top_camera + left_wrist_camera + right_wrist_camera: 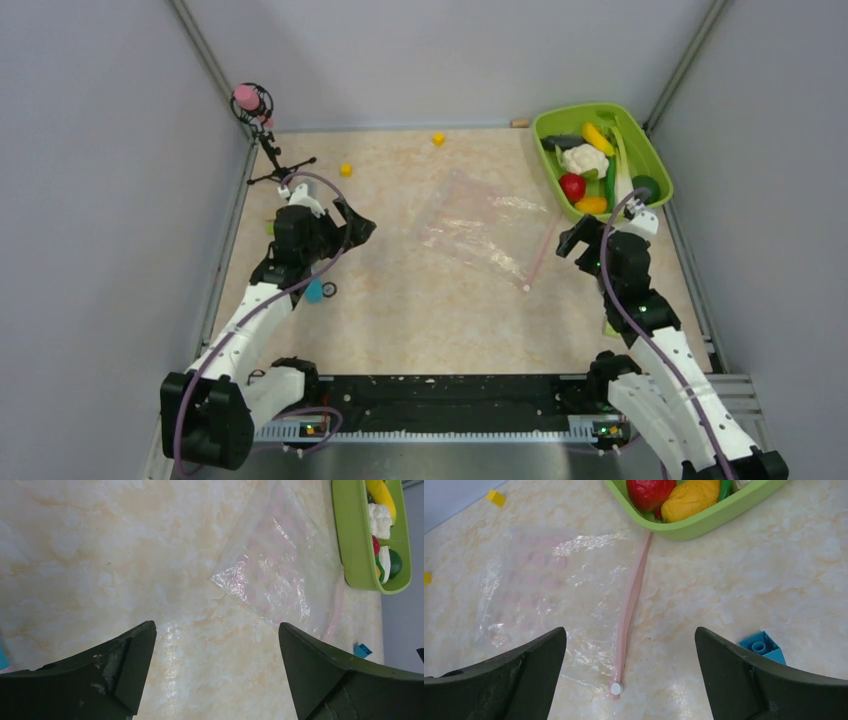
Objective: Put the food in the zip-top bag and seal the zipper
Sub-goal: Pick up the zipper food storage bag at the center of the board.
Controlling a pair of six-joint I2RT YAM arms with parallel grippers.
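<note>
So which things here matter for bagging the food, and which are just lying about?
For the job: clear bag, its pink zipper, food sitting in the green tray.
Lying about: yellow blocks, blue block, small tripod stand.

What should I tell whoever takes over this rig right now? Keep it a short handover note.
The left gripper is open and empty, left of the zip-top bag.
The right gripper is open and empty, by the zipper, near the white slider at its near end.
The bag lies flat and empty mid-table, with its zipper edge toward the green tray.
The food all sits in the tray.
Done: nothing yet.
Left: load the food into the bag, then seal the zipper. Whether the mouth is open cannot be told.
</note>
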